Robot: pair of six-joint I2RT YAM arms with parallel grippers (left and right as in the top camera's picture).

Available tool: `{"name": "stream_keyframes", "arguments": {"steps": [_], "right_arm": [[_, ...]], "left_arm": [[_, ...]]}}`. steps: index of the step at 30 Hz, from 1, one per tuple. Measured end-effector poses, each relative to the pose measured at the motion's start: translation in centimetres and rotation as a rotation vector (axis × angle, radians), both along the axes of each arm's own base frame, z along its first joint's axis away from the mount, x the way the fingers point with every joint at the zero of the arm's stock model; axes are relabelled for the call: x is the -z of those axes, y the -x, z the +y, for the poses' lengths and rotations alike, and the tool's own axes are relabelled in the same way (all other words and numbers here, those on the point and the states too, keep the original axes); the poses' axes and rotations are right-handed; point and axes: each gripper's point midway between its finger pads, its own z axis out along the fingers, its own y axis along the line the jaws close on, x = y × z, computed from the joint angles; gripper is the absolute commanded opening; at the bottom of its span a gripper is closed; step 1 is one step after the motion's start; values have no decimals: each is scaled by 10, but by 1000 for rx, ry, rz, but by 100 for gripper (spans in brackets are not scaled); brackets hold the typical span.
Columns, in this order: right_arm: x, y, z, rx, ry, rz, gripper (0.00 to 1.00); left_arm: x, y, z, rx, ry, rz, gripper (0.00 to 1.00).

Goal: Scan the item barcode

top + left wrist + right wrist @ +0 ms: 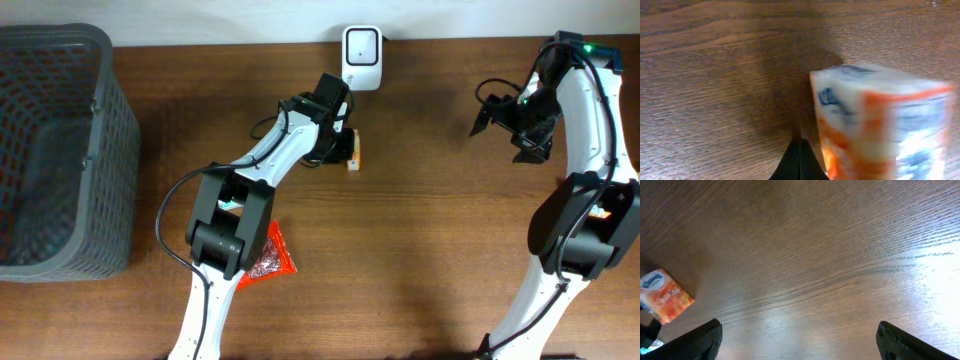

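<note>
On the worktop [420, 250], near the white scanner [361, 57] at the far edge, the pack [880, 125] stands just beside my left hand [800, 159]. That hand is pinched fully shut with nothing between its fingers; I cannot tell whether its tip touches the pack. The pack is white and orange. It carries blue lettering on a white band and paler script on the orange face. From my left wrist all of it is blurred, and from my right wrist it is too small to read for certain. My right hand [799, 335] hangs over bare wood with its fingers spread wide, holding nothing, well apart from the pack. A grey mesh basket [95, 110] stands at the left edge, and only its own mesh shows inside. A red packet [274, 255] lies by the base of my left arm, with no print I can make out.
</note>
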Motion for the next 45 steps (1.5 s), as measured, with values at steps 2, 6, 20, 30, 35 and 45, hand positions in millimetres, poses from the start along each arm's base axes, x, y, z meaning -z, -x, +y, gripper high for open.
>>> {"name": "stream_keyframes", "arguments": {"steps": [2,6,20,30,35,45], "right_arm": [[0,0,0,1,0,0,99],[0,0,0,0,0,0,98],[0,0,0,1,0,0,98],[0,0,0,1,0,0,99],[0,0,0,0,0,0,99],[0,0,0,1,0,0,99]], "left_arm": [[0,0,0,-1,-5,-3,0],[0,0,1,-2,-9,1,0],[-117,-7,45,-67,-230,-40,87],[-244,-4,77,-137,-246,-287,99],[-265,-4,87,-149,-241,-338,99],[-271,30,90,-38,-216,-254,99]]}}
